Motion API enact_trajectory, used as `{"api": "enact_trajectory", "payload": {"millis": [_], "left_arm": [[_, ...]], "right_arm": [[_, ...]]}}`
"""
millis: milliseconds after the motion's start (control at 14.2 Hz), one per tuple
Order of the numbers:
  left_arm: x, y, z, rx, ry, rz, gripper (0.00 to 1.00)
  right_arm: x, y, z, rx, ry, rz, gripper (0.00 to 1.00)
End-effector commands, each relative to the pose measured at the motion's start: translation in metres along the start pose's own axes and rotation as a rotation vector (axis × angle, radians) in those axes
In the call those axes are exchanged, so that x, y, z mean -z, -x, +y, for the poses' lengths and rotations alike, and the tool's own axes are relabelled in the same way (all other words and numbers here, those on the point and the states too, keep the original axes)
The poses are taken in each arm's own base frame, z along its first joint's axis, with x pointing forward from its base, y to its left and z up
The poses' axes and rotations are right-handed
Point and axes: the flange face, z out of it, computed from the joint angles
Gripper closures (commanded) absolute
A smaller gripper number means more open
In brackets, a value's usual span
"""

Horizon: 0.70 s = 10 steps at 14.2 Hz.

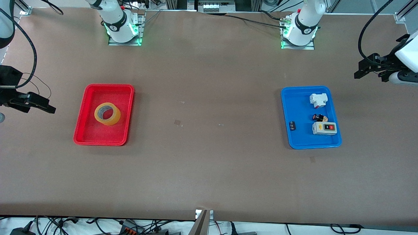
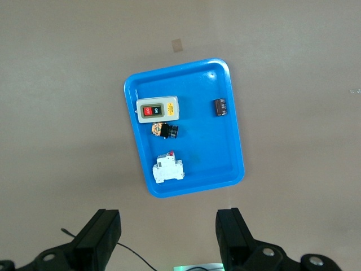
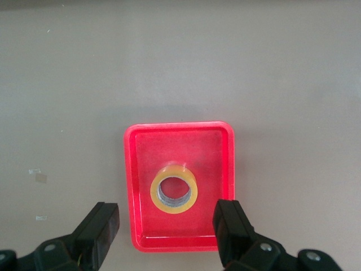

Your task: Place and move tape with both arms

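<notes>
Lying flat in the front view, the tape (image 1: 107, 113) sits inside the red tray (image 1: 85, 98) toward the right arm's end of the surface (image 1: 209, 163), about in the tray's middle and touching no wall. The blue tray (image 1: 295, 107) lies toward the left arm's end, well apart from the red one, and holds a white breaker (image 1: 318, 100), a small black-and-red button (image 1: 319, 117), a grey switch box (image 1: 324, 128) and a small dark block (image 1: 292, 125). The right tool (image 1: 39, 105) hangs over the surface just beside the red tray, at the table's end; the left tool (image 1: 367, 68) hangs over the opposite end, near the blue tray. In the left wrist view, the left tool (image 2: 168, 231) is released, its fingers (image 2: 101, 234) spread wide and empty above the blue tray (image 2: 225, 164). In the right wrist view, the right tool (image 3: 166, 226) is likewise released and empty, high above the red tray (image 3: 135, 164) with the tape (image 3: 174, 189) in it.
</notes>
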Motion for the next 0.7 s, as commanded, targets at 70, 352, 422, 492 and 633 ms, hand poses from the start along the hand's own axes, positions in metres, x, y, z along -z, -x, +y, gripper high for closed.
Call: {"api": "enact_trajectory", "payload": {"millis": [70,352,422,492,633], "left_arm": [[0.005,0.006,0.002,-0.004,-0.003,-0.001,0.0],[0.005,0.006,0.003,-0.004,-0.003,-0.001,0.0],[0.006,0.006,0.005,0.008,-0.003,0.0,0.0],[0.006,0.006,0.006,0.016,-0.004,0.001,0.0],[0.005,0.005,0.007,0.014,-0.004,-0.001,0.0]], "right_arm": [[-0.005,0.034,0.004,0.022,-0.012,0.008,0.0],[-0.016,0.069,0.008,0.03,0.001,0.018,0.0],[-0.021,0.074,0.009,0.028,0.001,0.018,0.0],[-0.021,0.075,0.01,0.028,0.001,0.014,0.0],[-0.018,0.074,0.008,0.015,-0.005,0.003,0.0]]}}
